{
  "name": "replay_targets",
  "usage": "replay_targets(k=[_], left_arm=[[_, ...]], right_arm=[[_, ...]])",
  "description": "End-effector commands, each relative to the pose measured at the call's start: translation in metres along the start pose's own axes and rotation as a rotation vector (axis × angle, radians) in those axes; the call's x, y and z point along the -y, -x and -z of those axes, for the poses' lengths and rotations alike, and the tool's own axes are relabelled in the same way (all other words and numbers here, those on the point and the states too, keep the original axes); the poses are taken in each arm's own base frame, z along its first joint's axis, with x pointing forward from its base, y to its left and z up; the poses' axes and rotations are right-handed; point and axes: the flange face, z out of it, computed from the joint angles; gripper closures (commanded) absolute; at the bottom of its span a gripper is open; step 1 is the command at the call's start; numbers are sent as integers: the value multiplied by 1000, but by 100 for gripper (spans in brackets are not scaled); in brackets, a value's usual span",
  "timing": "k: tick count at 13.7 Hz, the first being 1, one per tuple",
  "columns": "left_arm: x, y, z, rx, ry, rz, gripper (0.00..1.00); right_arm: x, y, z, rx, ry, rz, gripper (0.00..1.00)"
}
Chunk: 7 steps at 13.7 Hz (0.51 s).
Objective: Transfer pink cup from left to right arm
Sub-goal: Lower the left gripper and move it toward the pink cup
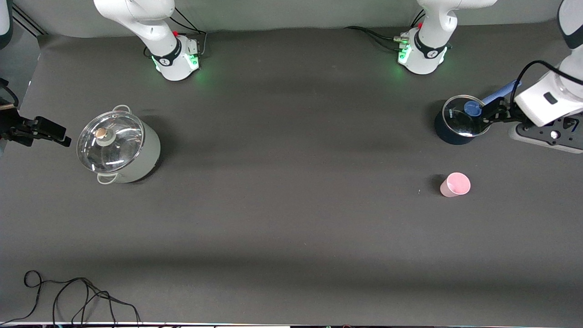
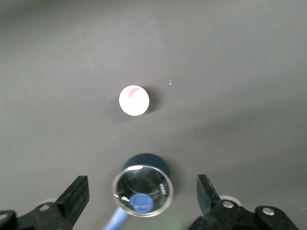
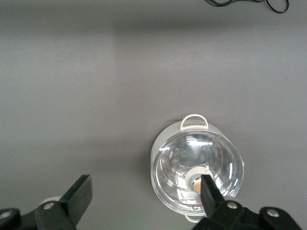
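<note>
My two arms hang at either end of the table, and the left gripper, fingers spread and empty over the small dark pot, is far the nearer to the pink cup. The right gripper waits spread beside the big grey pot. In the front view the cup stands upright, mouth up, at about seven o'clock from my left gripper, nearer the front camera than the dark pot, so I judge a descent straight along its vertical axis.
</note>
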Motion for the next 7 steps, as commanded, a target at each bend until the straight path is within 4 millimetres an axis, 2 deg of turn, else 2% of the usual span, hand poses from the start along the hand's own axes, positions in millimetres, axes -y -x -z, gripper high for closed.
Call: replay_targets(k=[1, 3, 5, 7], left_arm=[[24, 2, 5, -47, 79, -220, 0], [61, 8, -6, -94, 143, -399, 0], [106, 6, -20, -141, 196, -580, 0], [138, 12, -31, -161, 246, -730, 0]], right_arm=[[-1, -1, 1, 5, -6, 13, 0], [-1, -1, 1, 4, -5, 11, 0], [-1, -1, 1, 5, -5, 11, 0], [-1, -1, 0, 7, -5, 11, 0]])
